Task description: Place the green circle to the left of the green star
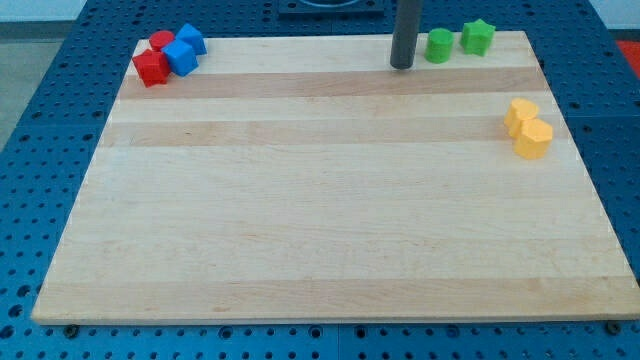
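Camera view shows the wooden board (330,220) with wide open room from its centre toward 6 o'clock, while all blocks sit close to the edges. At 1 o'clock the green circle (439,46), a short round block, stands just beside the green star (477,37) on its 9 o'clock side, and my tip (402,65), a bare rod that holds nothing, is just at 9 o'clock of the circle. Two yellow blocks (527,128) touch at 3 o'clock, and two red blocks (154,60) with two blue blocks (185,49) cluster at 11 o'clock.
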`<state>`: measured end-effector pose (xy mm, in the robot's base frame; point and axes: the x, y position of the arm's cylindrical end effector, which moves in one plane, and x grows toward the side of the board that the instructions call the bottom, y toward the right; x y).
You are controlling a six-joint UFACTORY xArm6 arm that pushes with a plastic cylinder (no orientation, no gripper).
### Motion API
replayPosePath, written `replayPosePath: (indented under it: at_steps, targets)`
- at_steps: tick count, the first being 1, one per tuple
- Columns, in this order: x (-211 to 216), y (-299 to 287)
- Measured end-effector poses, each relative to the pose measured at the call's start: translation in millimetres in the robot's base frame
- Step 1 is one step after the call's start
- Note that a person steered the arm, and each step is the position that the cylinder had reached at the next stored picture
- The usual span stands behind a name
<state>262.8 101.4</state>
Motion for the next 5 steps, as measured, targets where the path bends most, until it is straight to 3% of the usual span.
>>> replayPosePath:
  at_steps: [5]
  targets:
    - [-20, 63]
